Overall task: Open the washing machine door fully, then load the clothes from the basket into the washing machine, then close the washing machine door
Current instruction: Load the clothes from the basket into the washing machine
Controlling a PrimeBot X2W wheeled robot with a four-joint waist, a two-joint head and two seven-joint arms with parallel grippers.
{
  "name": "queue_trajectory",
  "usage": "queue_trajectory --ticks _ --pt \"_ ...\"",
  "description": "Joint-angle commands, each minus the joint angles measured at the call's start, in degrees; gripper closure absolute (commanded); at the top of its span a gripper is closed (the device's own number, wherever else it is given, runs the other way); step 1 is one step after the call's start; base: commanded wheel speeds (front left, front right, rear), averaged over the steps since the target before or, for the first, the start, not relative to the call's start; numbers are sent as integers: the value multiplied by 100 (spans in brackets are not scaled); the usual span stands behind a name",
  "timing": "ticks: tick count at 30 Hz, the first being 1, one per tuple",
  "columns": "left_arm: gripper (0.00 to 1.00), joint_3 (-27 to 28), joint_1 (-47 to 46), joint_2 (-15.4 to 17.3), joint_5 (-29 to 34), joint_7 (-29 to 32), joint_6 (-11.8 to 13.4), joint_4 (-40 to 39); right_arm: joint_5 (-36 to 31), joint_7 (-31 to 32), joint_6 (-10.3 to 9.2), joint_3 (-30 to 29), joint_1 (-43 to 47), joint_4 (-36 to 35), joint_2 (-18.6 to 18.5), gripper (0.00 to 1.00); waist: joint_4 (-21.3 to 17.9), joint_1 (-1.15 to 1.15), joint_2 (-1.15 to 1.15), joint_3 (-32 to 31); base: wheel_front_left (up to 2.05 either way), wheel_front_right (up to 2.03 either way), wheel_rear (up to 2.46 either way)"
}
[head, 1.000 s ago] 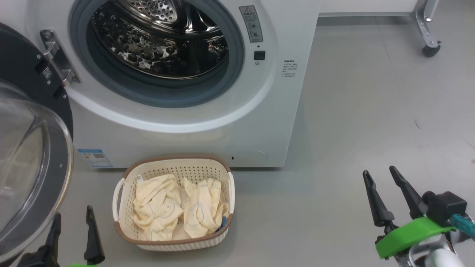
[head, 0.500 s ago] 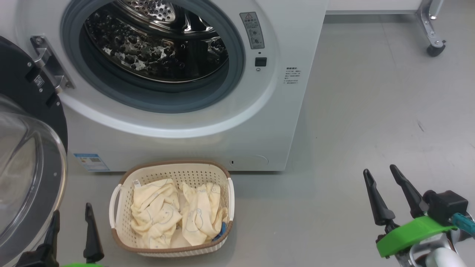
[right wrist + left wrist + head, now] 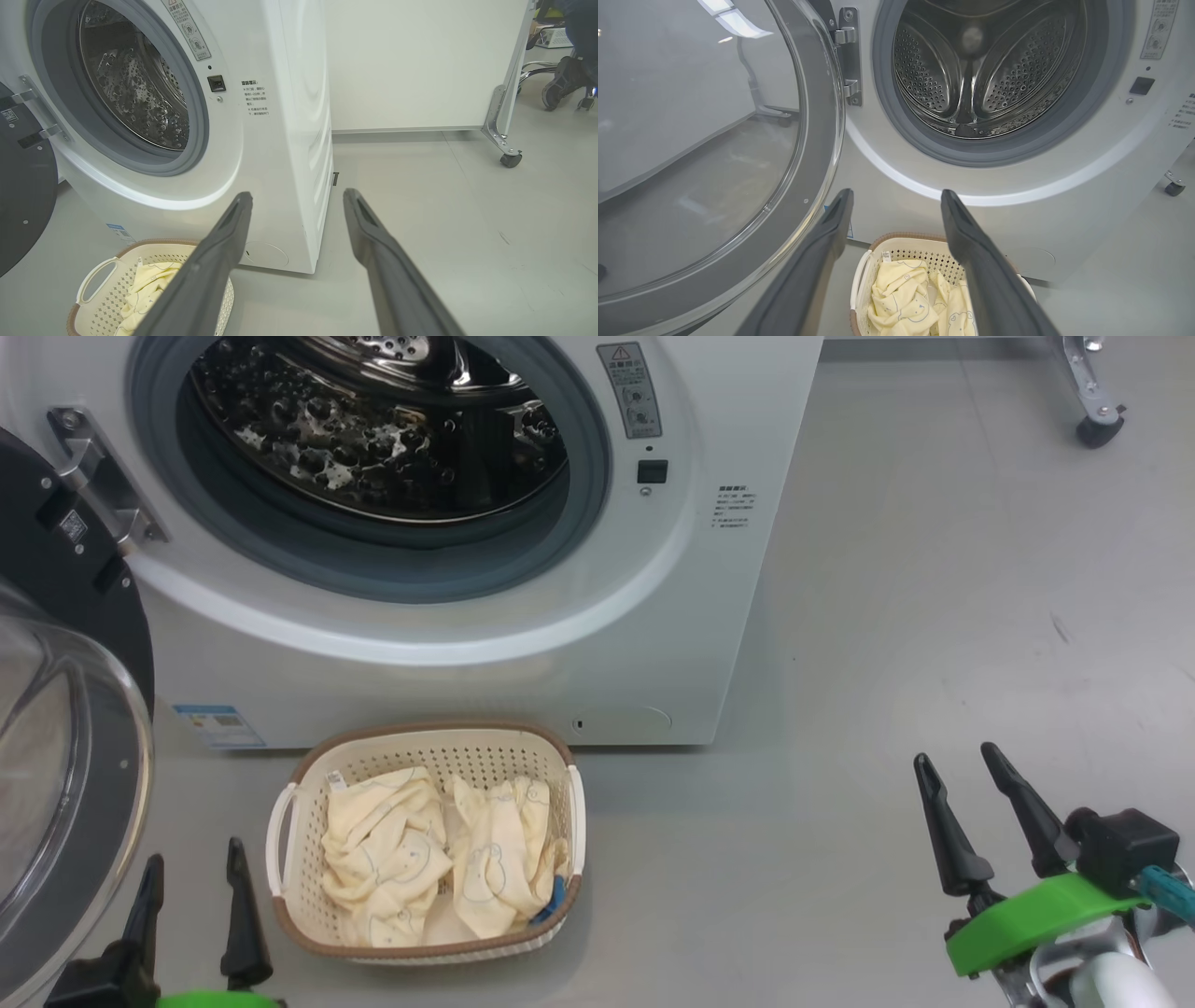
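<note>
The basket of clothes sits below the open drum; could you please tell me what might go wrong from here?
1. The door stands close beside the open left gripper; reaching for the basket could knock it.
2. The clothes lie tangled, so a lifted piece may trail and snag on the gasket.
3. The blue piece, tucked at the wall, may get left behind.

Hard gloss against soft cloth
The washing machine [image 3: 467,681] is smooth glossy white, its drum [image 3: 971,70] shiny perforated steel, its gasket [image 3: 373,574] matt grey rubber; the washing machine door [image 3: 691,140] clear glass (mirror-shiny); the basket [image 3: 420,751] perforated cream plastic; the clothes [image 3: 392,849] soft cloth
</note>
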Motion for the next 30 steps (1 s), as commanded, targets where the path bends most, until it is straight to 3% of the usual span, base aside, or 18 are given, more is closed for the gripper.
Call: queue_trajectory --ticks 1,17,30 --pt "0 205 -310 113 -32 -80 32 -190 -59 -56 -16 59 -284 -204 -53 0 -13 0 0 67 0 0 0" --pt "0 45 -890 47 -98 -157 -36 -1 -105 -56 -16 8 -546 -314 -51 0 15 0 0 788 0 0 0" --pt "0 -61 -1713 17 -146 -257 -214 447 -147 -56 -16 60 -940 -435 -27 0 -6 0 0 1744 0 0 0"
